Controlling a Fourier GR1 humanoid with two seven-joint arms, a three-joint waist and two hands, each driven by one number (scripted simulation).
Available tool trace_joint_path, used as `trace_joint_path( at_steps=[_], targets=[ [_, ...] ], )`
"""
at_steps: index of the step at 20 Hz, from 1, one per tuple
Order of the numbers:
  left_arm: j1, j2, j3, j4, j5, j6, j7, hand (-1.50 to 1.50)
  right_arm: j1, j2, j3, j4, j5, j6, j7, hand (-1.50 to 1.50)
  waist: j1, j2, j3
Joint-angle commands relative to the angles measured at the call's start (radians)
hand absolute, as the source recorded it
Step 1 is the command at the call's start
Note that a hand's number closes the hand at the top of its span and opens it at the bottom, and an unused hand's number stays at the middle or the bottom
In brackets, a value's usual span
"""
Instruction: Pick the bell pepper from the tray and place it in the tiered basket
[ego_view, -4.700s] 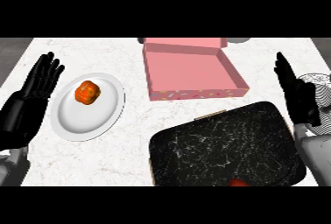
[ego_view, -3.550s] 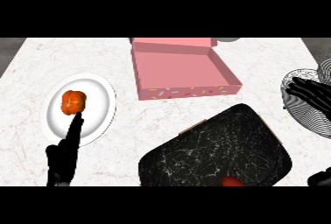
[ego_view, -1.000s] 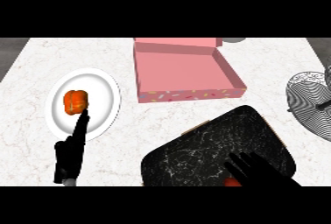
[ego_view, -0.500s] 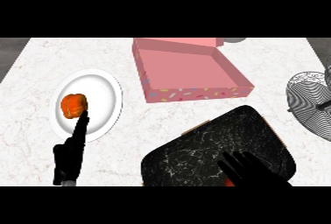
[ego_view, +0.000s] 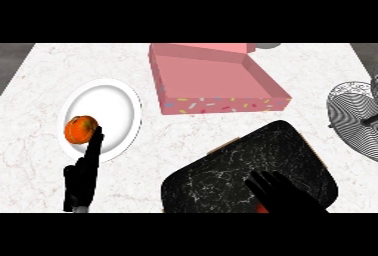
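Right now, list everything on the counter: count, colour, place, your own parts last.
Counter: one, white marbled, under everything.
Tray: one, black marbled, lower right.
Pepper: one, red, only a sliver showing at the tray's near edge, under the right hand.
Box: one, pink with sprinkles on its front wall, open, top centre.
Plate: one, white, left.
Orange item: one, on the plate's left part; what it is I cannot tell.
Basket: one, wire, right edge, partly cut off.
Grey object: one, behind the box, mostly hidden.
Left hand: black, lower left, fingers reaching the orange item.
Right hand: black, over the tray's near part.
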Motion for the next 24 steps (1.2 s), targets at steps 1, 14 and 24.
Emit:
trace_joint_path(
  at_steps=[1,14,24],
  targets=[
    [0.049,-0.007,-0.018,0.001,-0.015,-0.016,0.029,0.0,0.029,-0.008,-0.018,0.03,0.017,-0.019,-0.049,-1.5,-0.001,0.007,-0.009],
    [0.077,-0.01,0.014,-0.024,-0.025,-0.039,0.026,0.0,-0.048,0.083,0.109,0.193,0.219,-0.178,-0.179,1.5,0.008,0.007,-0.009],
    [0.11,-0.016,0.092,-0.026,-0.012,0.033,0.017,0.0,0.183,0.235,-0.529,0.29,0.101,-0.363,0.357,1.5,-0.172,0.007,-0.008]
  ],
)
